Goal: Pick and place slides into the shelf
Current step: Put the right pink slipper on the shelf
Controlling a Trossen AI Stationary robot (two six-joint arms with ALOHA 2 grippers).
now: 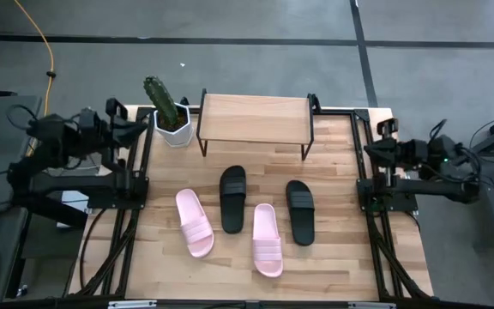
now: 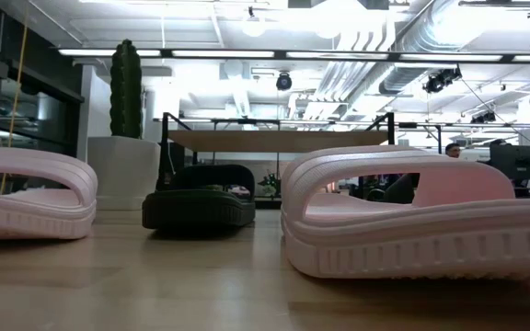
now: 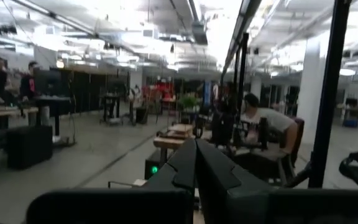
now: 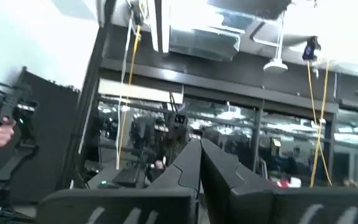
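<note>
Four slides lie sole-down on the wooden table in the high view: a pale pink one [image 1: 195, 223], a black one [image 1: 232, 198], a second pink one [image 1: 267, 239] and a second black one [image 1: 299, 211]. The low view shows the two pink slides [image 2: 26, 193] [image 2: 412, 216] and one black slide [image 2: 199, 198]. The shelf [image 1: 254, 118] stands on its black legs at the far edge, seen also in the low view [image 2: 279, 138]. My left gripper [image 1: 134, 129] is drawn back at the table's left edge, its fingers together [image 3: 196, 144]. My right gripper [image 1: 374, 148] is drawn back at the right edge, also shut [image 4: 199, 143].
A white pot with a green cactus [image 1: 171, 116] stands left of the shelf at the far left corner, and shows in the low view [image 2: 122, 165]. Black frame rails [image 1: 140, 184] run along both table sides. Bare wood lies between the slides and the shelf.
</note>
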